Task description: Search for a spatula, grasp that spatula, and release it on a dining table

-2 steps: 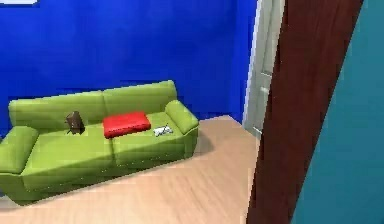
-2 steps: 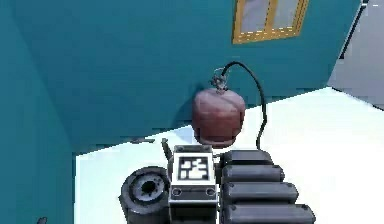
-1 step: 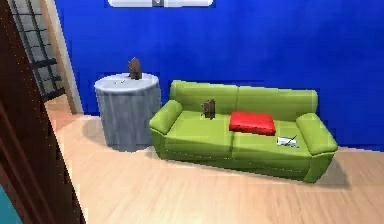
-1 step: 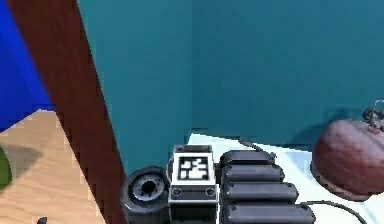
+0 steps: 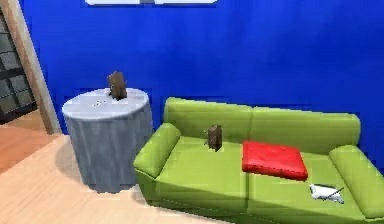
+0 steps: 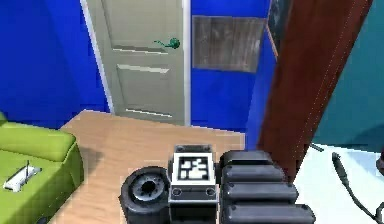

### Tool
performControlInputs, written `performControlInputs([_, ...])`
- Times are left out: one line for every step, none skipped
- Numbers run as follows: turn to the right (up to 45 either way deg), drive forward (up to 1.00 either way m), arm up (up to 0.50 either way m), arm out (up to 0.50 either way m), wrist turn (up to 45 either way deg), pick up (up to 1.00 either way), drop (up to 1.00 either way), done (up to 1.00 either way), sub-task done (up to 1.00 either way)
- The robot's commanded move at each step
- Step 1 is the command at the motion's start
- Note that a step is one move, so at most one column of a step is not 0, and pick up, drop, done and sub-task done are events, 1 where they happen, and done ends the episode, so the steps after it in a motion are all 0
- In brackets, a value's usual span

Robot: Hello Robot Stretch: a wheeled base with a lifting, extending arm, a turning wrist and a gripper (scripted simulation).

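Observation:
My gripper (image 6: 147,194) shows as a dark round body at the arm side view's bottom edge, left of a white square with black marks (image 6: 193,167). Its far end cannot be made out, so I cannot tell whether it holds anything. A small flat white thing (image 5: 326,192) lies on the right seat of a green sofa (image 5: 205,160) in the forward view. A similar white thing (image 6: 20,178) lies on the green sofa (image 6: 40,155) at the arm side view's left. A thin dark handle-like thing (image 6: 341,170) lies on a white surface (image 6: 350,195) at the lower right.
A round table under a grey cloth (image 5: 108,135) stands left of the sofa with a small brown object (image 5: 118,86) on top. A red cushion (image 5: 274,159) and another brown object (image 5: 214,137) lie on the sofa. A pale door (image 6: 140,55) faces wooden floor (image 6: 150,140); a tall brown panel (image 6: 315,80) stands to the right.

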Motion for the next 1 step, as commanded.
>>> performControlInputs([-42.0, 0.00, 0.00, 0.00, 0.0, 0.00, 0.00, 0.00, 0.00])
